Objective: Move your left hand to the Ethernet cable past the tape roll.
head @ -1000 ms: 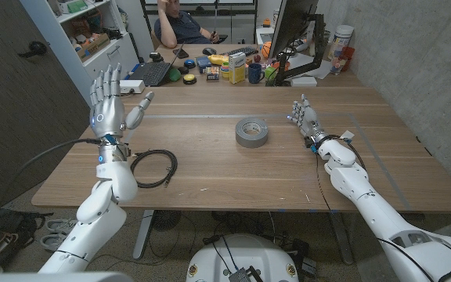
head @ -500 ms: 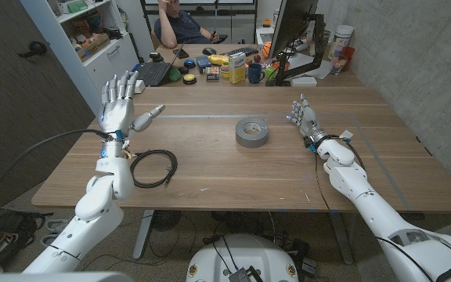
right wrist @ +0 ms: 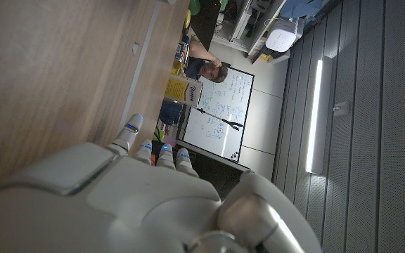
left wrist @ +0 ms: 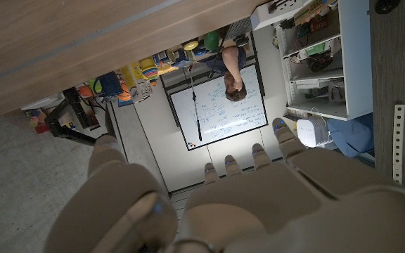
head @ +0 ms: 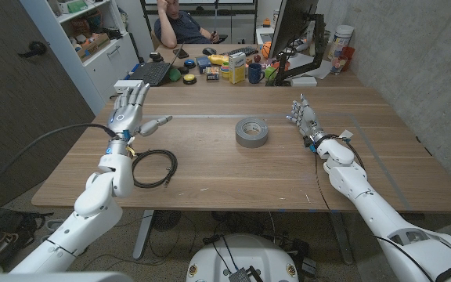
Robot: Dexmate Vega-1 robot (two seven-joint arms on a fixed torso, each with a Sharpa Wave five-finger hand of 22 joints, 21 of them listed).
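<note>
While the black cable (head: pixel 153 168) lies coiled on the counter (head: pixel 233 168), the left robot hand (head: pixel 131 110) hangs above it, fingers spread, holding nothing. Farther right sits the tape roll (head: pixel 252 131). The right robot hand (head: pixel 304 119) is held above the counter, fingers loose and empty.

Matt wooden table (head: pixel 233 168), dull grey tape roll (head: pixel 252 132)

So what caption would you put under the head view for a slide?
Left hand raised open over the wooden table, Ethernet cable coiled beside its forearm, tape roll mid-table, right hand waiting.
</note>
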